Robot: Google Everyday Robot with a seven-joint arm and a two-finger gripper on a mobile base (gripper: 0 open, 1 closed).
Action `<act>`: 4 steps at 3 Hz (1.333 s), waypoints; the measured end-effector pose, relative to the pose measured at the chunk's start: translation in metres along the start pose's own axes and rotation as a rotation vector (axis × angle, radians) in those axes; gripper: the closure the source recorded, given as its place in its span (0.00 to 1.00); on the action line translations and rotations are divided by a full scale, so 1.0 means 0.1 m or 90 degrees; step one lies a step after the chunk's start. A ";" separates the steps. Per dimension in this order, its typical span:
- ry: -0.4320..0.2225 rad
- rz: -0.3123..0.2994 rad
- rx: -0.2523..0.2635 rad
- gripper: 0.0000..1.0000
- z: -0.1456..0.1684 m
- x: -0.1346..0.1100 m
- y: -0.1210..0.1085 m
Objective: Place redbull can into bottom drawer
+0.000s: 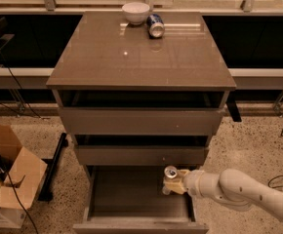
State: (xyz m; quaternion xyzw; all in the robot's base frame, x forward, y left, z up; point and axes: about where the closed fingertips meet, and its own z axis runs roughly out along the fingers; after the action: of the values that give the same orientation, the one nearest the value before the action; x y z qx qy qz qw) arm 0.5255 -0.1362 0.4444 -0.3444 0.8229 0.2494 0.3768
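Note:
The redbull can [170, 175], slim and silver with a pull-tab top, is held upright above the pulled-out bottom drawer [131, 199], at its right rear part. My gripper [175, 183] reaches in from the right on a white arm and is shut on the can, its tan fingers on the can's sides. I cannot tell whether the can's base touches the drawer floor. The two shallower drawers above are pulled out a little.
On the cabinet top [136, 57] a white bowl [135, 12] and a shorter blue can [155, 25] lying on its side sit at the back. A cardboard box [7, 179] stands on the floor at the left. Cables lie at the right.

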 end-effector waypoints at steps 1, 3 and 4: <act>0.011 -0.006 0.007 1.00 0.29 0.24 -0.06; 0.016 0.061 0.040 1.00 0.83 0.91 -0.23; 0.009 0.096 0.053 0.82 1.00 1.20 -0.32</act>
State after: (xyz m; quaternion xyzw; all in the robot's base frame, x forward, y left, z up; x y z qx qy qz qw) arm 0.5372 -0.1348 0.2854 -0.2672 0.8588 0.2403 0.3651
